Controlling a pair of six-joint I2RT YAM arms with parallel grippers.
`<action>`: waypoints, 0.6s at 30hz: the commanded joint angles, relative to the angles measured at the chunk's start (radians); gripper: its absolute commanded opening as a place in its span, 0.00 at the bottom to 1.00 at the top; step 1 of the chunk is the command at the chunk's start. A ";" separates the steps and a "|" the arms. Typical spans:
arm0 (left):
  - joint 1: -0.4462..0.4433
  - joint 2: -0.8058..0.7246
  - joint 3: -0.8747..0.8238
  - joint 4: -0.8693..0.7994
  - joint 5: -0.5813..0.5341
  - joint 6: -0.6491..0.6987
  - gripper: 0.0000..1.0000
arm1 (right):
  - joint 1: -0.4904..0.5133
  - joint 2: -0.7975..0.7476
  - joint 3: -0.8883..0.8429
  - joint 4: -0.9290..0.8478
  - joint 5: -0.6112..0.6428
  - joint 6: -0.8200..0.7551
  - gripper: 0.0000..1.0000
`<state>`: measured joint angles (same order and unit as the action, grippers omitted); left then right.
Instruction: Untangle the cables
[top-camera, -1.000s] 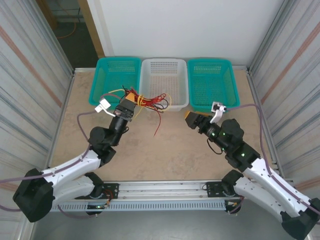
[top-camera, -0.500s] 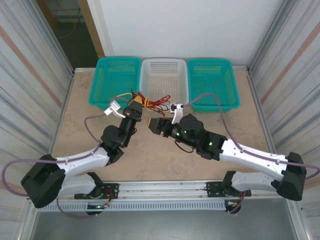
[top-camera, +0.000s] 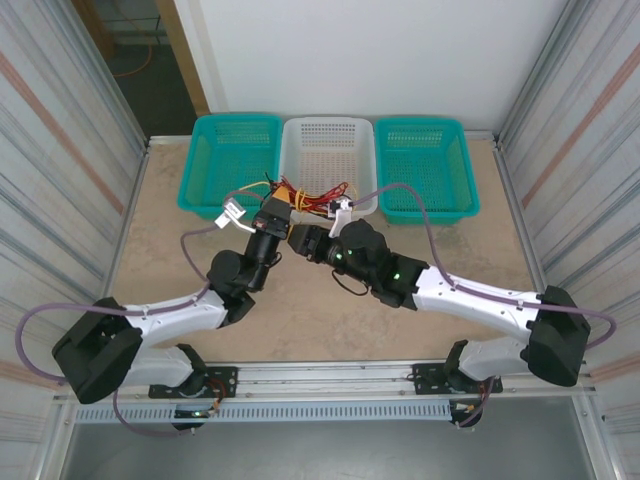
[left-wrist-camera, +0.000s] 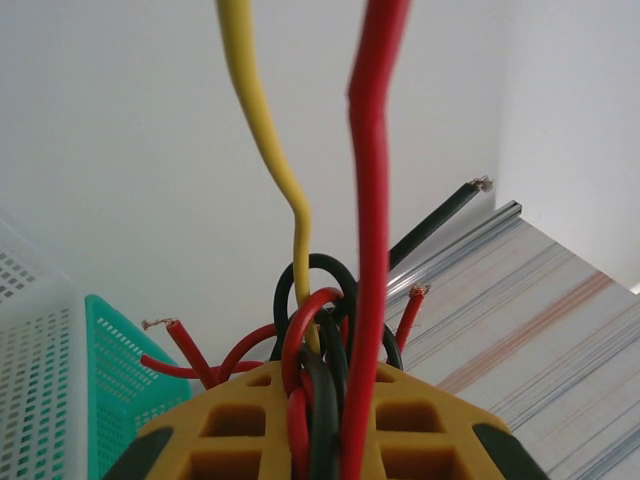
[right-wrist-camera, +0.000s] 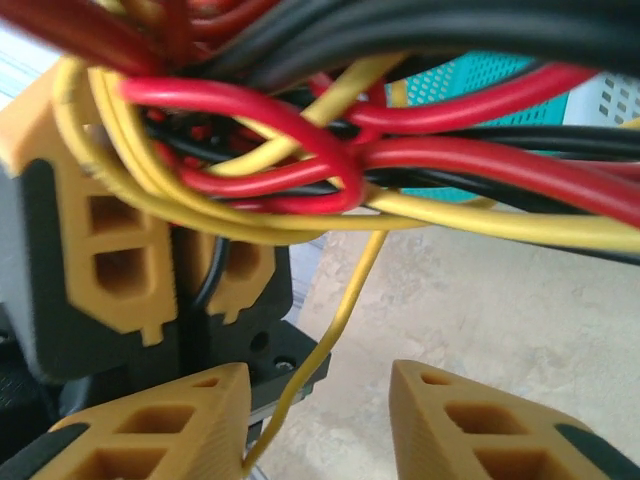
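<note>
1. Top external view: the cables (top-camera: 305, 200) – a knotted bunch of yellow, black and red strands – are seen at the near rim of the white basket (top-camera: 328, 150), with loose ends spread over that rim.
2. The bunch is gripped at its left end by the left hand (top-camera: 275, 213), which is raised over the table (top-camera: 480, 250) just in front of the basket.
3. The right hand (top-camera: 298, 240) is placed just beside the left hand, pointed towards it from the right, below the bunch.
4. Two teal baskets (top-camera: 232, 150) are set at either side of the white one, against the far wall.
5. Left wrist view: the left hand (left-wrist-camera: 320, 400) is seen clenched on the cables (left-wrist-camera: 370, 200). Red and black strands are pinched between its yellow pads, and a black loop sits just above them. One red and one yellow strand rise straight out of the frame.
6. Right wrist view: the tangle (right-wrist-camera: 330, 170) is stretched across the upper part of the picture, close to the camera, with the left hand (right-wrist-camera: 110, 260) seen behind it at the left.
7. The right hand (right-wrist-camera: 320, 400) is seen released, with its two fingers (right-wrist-camera: 170, 420) apart. A single yellow strand (right-wrist-camera: 330, 330) hangs down into the gap close to the left-side finger; contact cannot be told.
</note>
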<state>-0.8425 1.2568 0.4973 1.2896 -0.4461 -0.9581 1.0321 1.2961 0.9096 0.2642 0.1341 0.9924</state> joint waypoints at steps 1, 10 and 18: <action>-0.009 0.000 0.037 0.094 -0.006 -0.033 0.00 | -0.006 0.012 0.021 0.046 -0.004 0.004 0.30; 0.009 0.016 0.073 0.124 0.011 -0.138 0.00 | 0.067 0.026 -0.023 0.019 0.048 -0.175 0.00; 0.023 0.051 0.154 0.127 0.266 -0.316 0.00 | -0.047 0.034 -0.337 0.306 0.026 -0.147 0.00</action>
<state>-0.8246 1.3228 0.5644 1.2770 -0.3073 -1.1584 1.0157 1.3037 0.6617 0.5545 0.1993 0.8513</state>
